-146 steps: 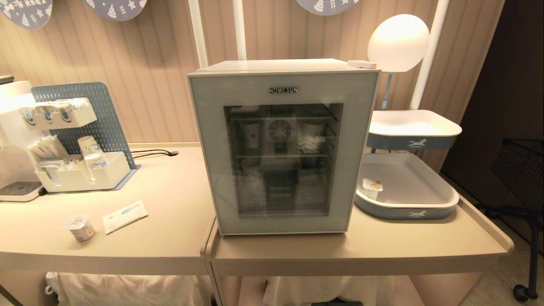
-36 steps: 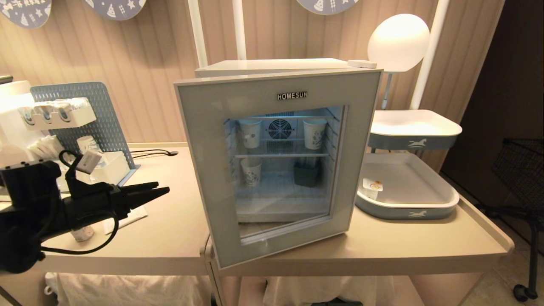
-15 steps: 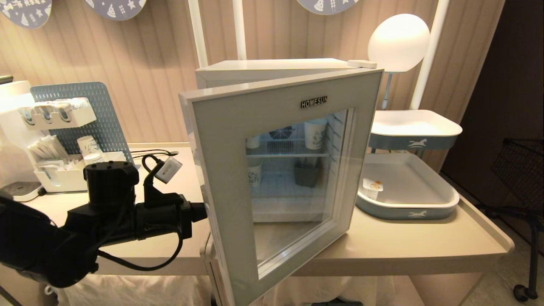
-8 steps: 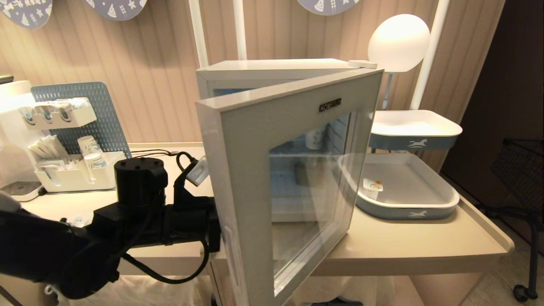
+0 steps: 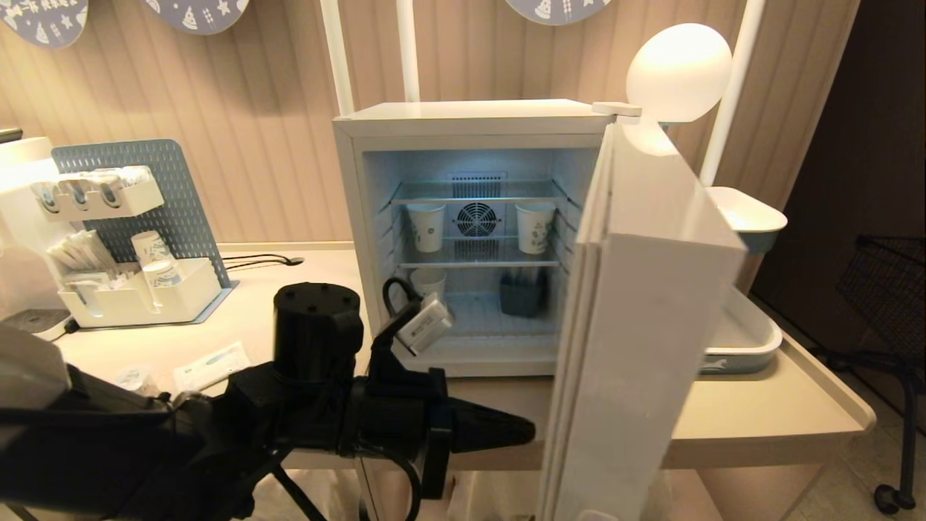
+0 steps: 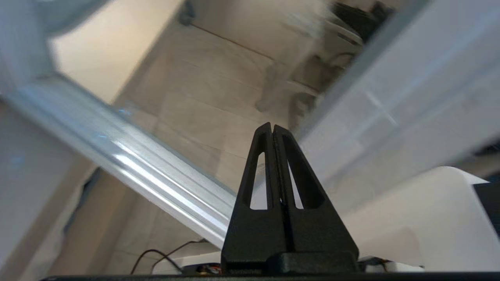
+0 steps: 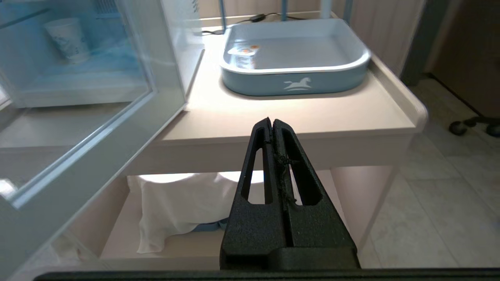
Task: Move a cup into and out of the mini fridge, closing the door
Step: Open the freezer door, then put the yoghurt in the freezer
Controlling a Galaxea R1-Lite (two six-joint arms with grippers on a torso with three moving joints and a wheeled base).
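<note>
Fridge (image 5: pixel 477 119) and door (image 5: pixel 636 347) are seen apart: the door is swung wide on its hinge at the fridge's right side, its free edge turned toward the camera, so that the panel's long axis stands upright and its white inner face is shown nearly edge-on. The lit interior is exposed, with glass shelves, a round fan (image 5: pixel 477 218) at the back, two paper cups (image 5: pixel 426 225) on the upper shelf, a third lower down and a dark small bin (image 5: pixel 522 299) beside it.

The left end effector (image 5: pixel 524 432) is held level off the front edge of the tabletop (image 5: pixel 304 311), just left of the door's lower part, its fingers pressed together on nothing. The right end effector (image 7: pixel 272 124) is seen only in its own wrist view, low before the tabletop's front edge, its fingers likewise pressed together and empty.

The cup (image 5: pixel 135 377) stands near the front left of the tabletop, mostly hidden behind the left arm, beside a flat white packet (image 5: pixel 211 365). A similar small cup (image 7: pixel 243 56) sits in the front corner of the blue tray (image 7: pixel 297 80) nearest the fridge, at the tabletop's right end.
</note>
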